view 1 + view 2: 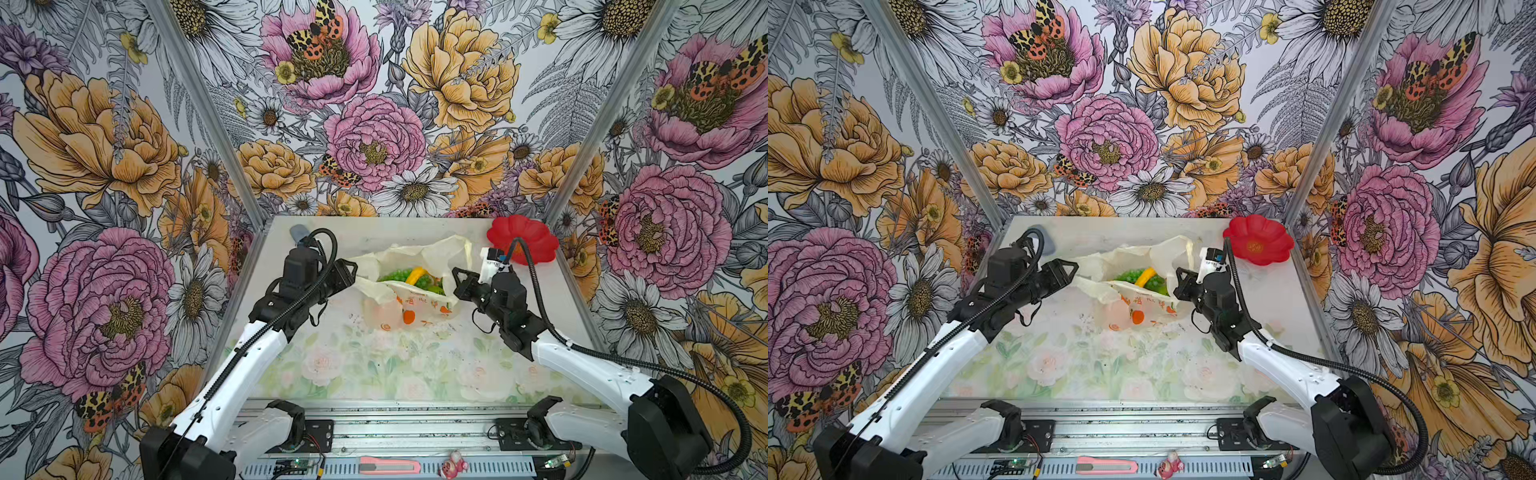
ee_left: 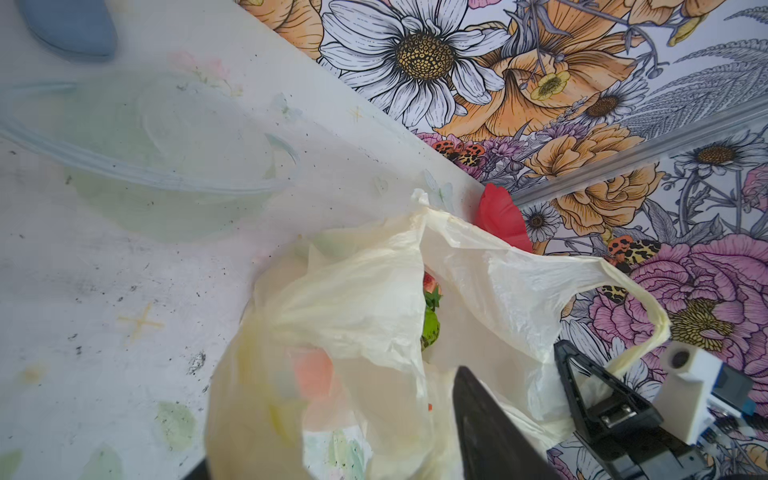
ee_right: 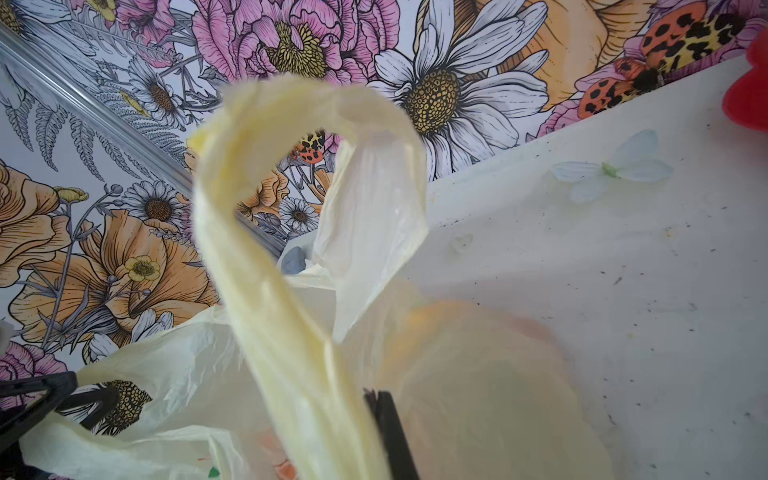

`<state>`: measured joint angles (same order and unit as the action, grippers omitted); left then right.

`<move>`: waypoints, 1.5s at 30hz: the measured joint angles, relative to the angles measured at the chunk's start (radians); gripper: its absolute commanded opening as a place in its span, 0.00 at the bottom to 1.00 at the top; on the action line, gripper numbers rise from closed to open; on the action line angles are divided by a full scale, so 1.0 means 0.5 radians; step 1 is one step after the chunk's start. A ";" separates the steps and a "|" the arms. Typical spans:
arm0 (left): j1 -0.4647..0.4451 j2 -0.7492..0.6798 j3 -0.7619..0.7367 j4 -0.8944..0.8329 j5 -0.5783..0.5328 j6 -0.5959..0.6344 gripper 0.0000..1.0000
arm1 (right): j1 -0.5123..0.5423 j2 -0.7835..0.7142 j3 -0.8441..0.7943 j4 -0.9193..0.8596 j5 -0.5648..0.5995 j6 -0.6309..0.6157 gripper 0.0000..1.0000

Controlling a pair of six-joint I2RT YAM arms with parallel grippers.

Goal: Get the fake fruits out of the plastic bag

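Looped handle (image 3: 257,266) of the plastic bag (image 1: 415,307) stands pinched in the closed right gripper (image 1: 457,276). At centre frame in both top views the bag's mouth gapes upward, stretched left to right, and its printed end points down-frame. Fake fruits, banana (image 1: 415,275) and grapes (image 1: 390,275), lie inside. The left gripper (image 1: 351,270), jaws apart, sits at the left rim.

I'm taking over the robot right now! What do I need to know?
Left gripper: jaws apart, at the left rim of the plastic bag.
Right gripper: shut on the bag's handle, holding that side up.
Fake fruits: every one in view sits inside the bag, mid-table.
Done: the bag's mouth is open.
Left: no fruit is out yet; lift each one out.
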<state>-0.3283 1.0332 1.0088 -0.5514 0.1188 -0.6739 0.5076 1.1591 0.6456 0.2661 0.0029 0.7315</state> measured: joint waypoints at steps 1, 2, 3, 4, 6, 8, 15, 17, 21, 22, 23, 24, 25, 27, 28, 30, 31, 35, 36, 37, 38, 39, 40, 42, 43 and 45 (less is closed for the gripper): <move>-0.003 -0.023 0.041 -0.080 -0.010 0.022 0.74 | 0.008 0.002 0.011 0.000 0.000 -0.013 0.00; -0.003 -0.039 0.092 -0.167 -0.016 0.047 0.76 | 0.015 0.005 0.022 0.001 0.000 -0.019 0.00; -0.003 -0.047 0.153 -0.259 -0.021 0.075 0.77 | 0.021 0.015 0.035 0.002 -0.001 -0.031 0.00; -0.003 -0.047 0.230 -0.359 -0.033 0.106 0.78 | 0.023 0.029 0.048 0.002 -0.001 -0.037 0.00; -0.001 -0.032 0.398 -0.541 -0.079 0.167 0.78 | 0.026 0.061 0.069 0.001 -0.002 -0.052 0.00; -0.001 -0.020 0.584 -0.693 -0.149 0.228 0.74 | 0.036 0.089 0.087 -0.005 -0.002 -0.071 0.00; -0.609 0.255 1.289 -0.943 -0.346 0.354 0.70 | 0.049 0.097 0.119 -0.030 -0.002 -0.121 0.00; -0.826 0.415 1.424 -0.940 -0.379 0.362 0.70 | 0.058 0.096 0.119 -0.033 -0.001 -0.128 0.00; -0.961 0.768 1.528 -0.954 -0.530 0.359 0.72 | 0.078 0.091 0.119 -0.044 -0.001 -0.145 0.00; -0.963 0.853 1.536 -0.964 -0.571 0.356 0.72 | 0.085 0.086 0.119 -0.045 0.000 -0.150 0.00; -0.962 0.935 1.545 -0.983 -0.610 0.352 0.73 | 0.087 0.079 0.118 -0.047 0.000 -0.151 0.00; -0.958 1.012 1.556 -1.006 -0.653 0.351 0.74 | 0.088 0.066 0.117 -0.047 0.000 -0.156 0.00; -0.954 1.102 1.567 -1.028 -0.700 0.350 0.76 | 0.090 0.051 0.117 -0.052 0.001 -0.159 0.00; -0.942 1.243 1.601 -1.086 -0.783 0.345 0.83 | 0.098 0.023 0.115 -0.059 0.001 -0.172 0.00; -0.934 1.306 1.616 -1.113 -0.824 0.344 0.86 | 0.101 0.009 0.115 -0.063 0.003 -0.179 0.00; -0.921 1.400 1.634 -1.161 -0.900 0.349 0.89 | 0.101 -0.010 0.115 -0.076 0.006 -0.189 0.00; -0.917 1.439 1.636 -1.187 -0.944 0.351 0.90 | 0.105 -0.018 0.114 -0.089 0.007 -0.196 0.00; -0.901 1.482 1.575 -1.243 -1.096 0.323 0.96 | 0.105 -0.040 0.097 -0.117 0.009 -0.211 0.00; -0.896 1.472 1.543 -1.254 -1.123 0.310 0.97 | 0.105 -0.044 0.091 -0.124 0.014 -0.211 0.00; -0.884 1.460 1.505 -1.258 -1.137 0.297 0.97 | 0.105 -0.044 0.089 -0.135 0.015 -0.213 0.00; -0.868 1.451 1.469 -1.259 -1.141 0.291 0.97 | 0.105 -0.044 0.087 -0.141 0.015 -0.218 0.00; -0.845 1.444 1.431 -1.259 -1.144 0.282 0.97 | 0.105 -0.044 0.084 -0.150 0.014 -0.225 0.00; -0.819 1.437 1.390 -1.254 -1.144 0.276 0.97 | 0.105 -0.044 0.080 -0.150 0.014 -0.227 0.00; -0.771 1.431 1.302 -1.237 -1.141 0.266 0.97 | 0.113 -0.044 0.072 -0.152 0.014 -0.233 0.00; -0.746 1.425 1.255 -1.210 -1.126 0.260 0.96 | 0.114 -0.044 0.067 -0.153 0.014 -0.238 0.00; -0.701 1.404 1.148 -1.139 -1.067 0.246 0.92 | 0.117 -0.044 0.060 -0.161 0.015 -0.241 0.00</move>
<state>-0.6788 1.7351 1.5829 -1.1210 -0.4145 -0.5507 0.5663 1.1370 0.6758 0.1856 0.0105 0.6109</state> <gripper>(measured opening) 0.948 0.047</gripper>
